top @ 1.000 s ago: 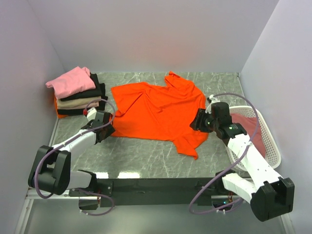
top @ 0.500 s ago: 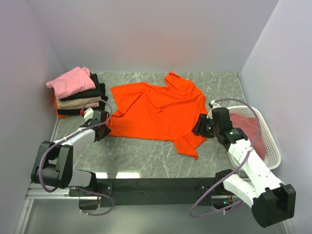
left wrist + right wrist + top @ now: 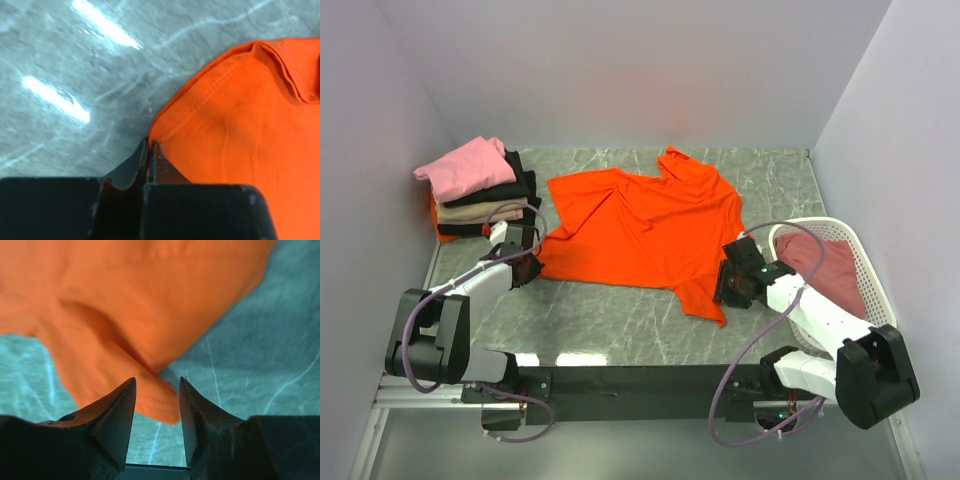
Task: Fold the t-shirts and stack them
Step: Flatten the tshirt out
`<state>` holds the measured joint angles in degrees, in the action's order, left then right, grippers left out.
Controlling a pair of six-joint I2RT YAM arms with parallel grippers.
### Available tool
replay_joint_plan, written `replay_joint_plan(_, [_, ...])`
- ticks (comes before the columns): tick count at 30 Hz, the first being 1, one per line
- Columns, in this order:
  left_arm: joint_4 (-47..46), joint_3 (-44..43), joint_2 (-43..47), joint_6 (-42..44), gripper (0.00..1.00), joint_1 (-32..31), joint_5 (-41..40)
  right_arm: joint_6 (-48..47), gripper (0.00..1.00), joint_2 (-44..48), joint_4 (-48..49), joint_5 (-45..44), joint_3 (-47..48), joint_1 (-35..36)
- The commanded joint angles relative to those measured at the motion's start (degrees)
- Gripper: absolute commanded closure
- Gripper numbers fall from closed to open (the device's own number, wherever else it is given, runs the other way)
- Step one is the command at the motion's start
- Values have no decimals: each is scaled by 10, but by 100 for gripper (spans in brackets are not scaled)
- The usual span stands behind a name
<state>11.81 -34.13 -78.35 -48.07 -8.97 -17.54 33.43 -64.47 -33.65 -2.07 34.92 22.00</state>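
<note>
Right pincer (image 3: 157,384) nearer, astride orange t-shirt (image 3: 140,300)

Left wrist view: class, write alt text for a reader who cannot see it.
The left gripper, fingers pressed together, pinches the stitched corner of an orange t-shirt. The shirt lies on a grey marbled table with bright light reflections.

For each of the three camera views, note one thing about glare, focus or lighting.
Top external: even light, with a glare patch near the front edge of the grey marble table. Left wrist: two bright glare streaks on the smeared-looking tabletop, yet the hem stitching of the bright orange cloth t-shirt is sharp. Right wrist: the orange cloth is slightly blurred; the right gripper looks dark.
</note>
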Motion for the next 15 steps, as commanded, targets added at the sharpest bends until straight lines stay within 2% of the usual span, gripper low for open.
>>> replay_joint_plan(1, [-12,-9,16,28,99,27,27,53,53,-9,-12,-48,-6,32])
replay_joint_plan(11, [-14,-6,35,43,99,41,51,104,54,-35,-2,-32,-42,85])
replay_joint_plan(15, [-19,-7,31,43,99,42,60,117,64,-30,-5,-17,-28,116])
